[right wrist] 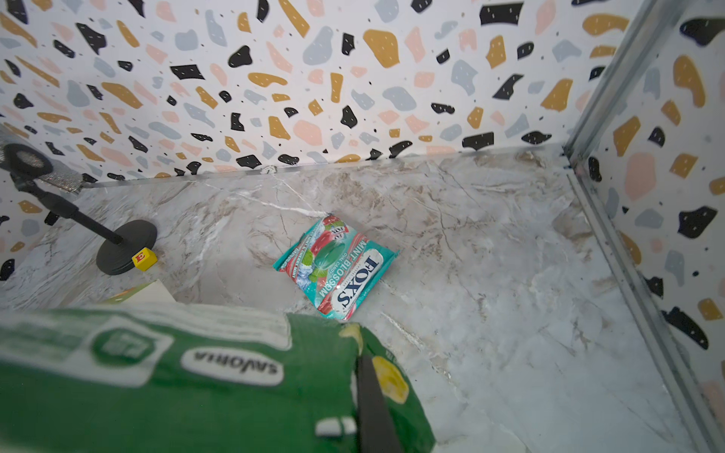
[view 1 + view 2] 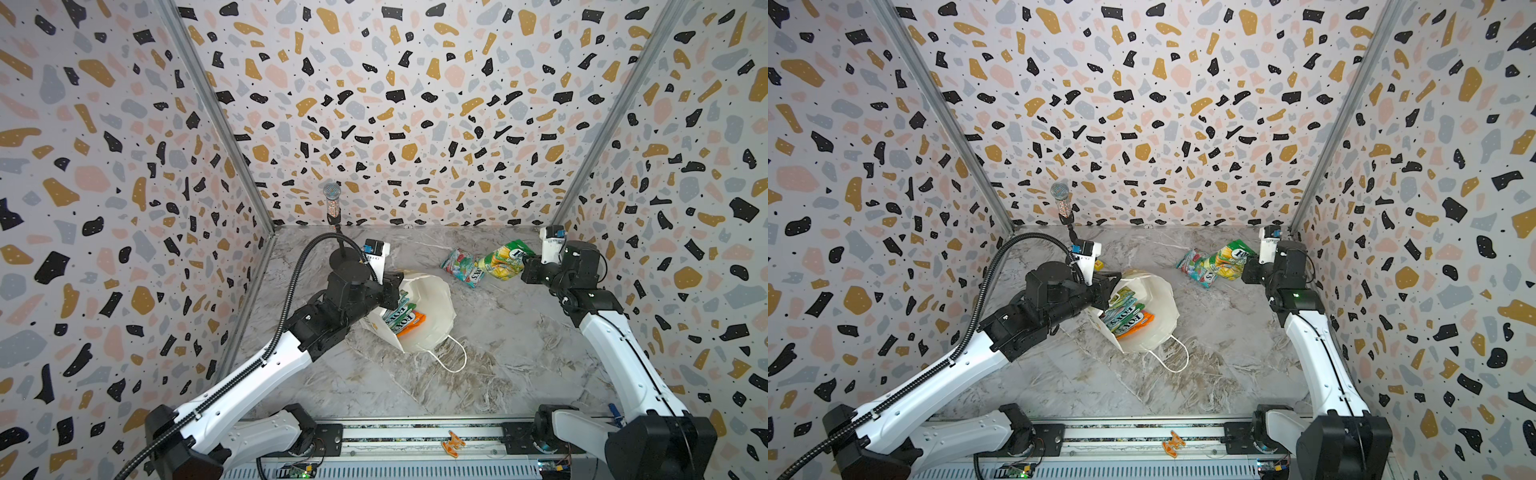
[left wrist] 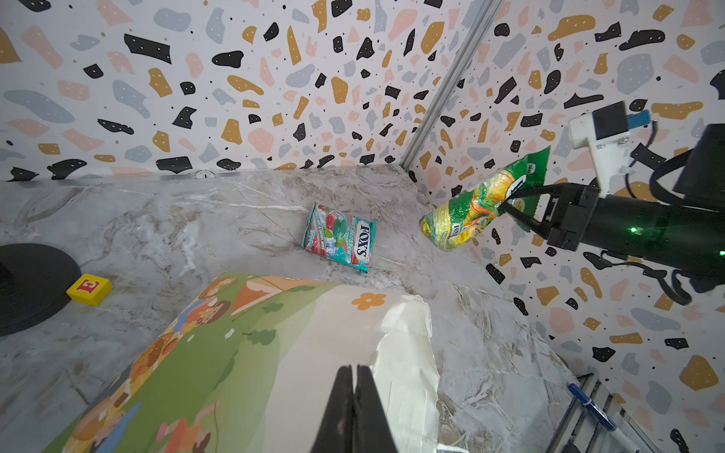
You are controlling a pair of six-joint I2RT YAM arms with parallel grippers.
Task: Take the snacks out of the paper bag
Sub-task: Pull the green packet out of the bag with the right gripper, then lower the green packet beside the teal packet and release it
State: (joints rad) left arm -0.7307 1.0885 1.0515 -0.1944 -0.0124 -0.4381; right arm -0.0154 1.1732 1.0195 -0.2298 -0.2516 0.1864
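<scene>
The white paper bag point(image 2: 432, 316) point(image 2: 1158, 320) lies tilted at mid-table, mouth facing up, a cord handle point(image 2: 453, 359) trailing in front. Several snacks point(image 2: 401, 316) point(image 2: 1127, 316), green, teal and orange, show inside it. My left gripper point(image 2: 397, 277) point(image 2: 1116, 275) point(image 3: 355, 372) is shut on the bag's far-left rim point(image 3: 396, 353). A teal snack point(image 2: 461, 266) point(image 2: 1195, 269) point(image 3: 339, 237) point(image 1: 337, 262) lies flat on the table at the back right. My right gripper point(image 2: 524, 262) point(image 2: 1246, 262) point(image 3: 506, 204) point(image 1: 363, 361) is shut on a green-yellow snack point(image 2: 503, 259) point(image 2: 1227, 259) point(image 3: 470, 211) point(image 1: 176, 372), held above the table beside the teal one.
A microphone point(image 2: 332, 201) on a round black stand point(image 1: 125, 245) rises at the back left, with a small yellow cube point(image 2: 1099, 265) point(image 3: 89, 289) point(image 1: 144, 259) beside its base. Patterned walls close in three sides. An orange piece point(image 2: 453, 444) lies on the front rail.
</scene>
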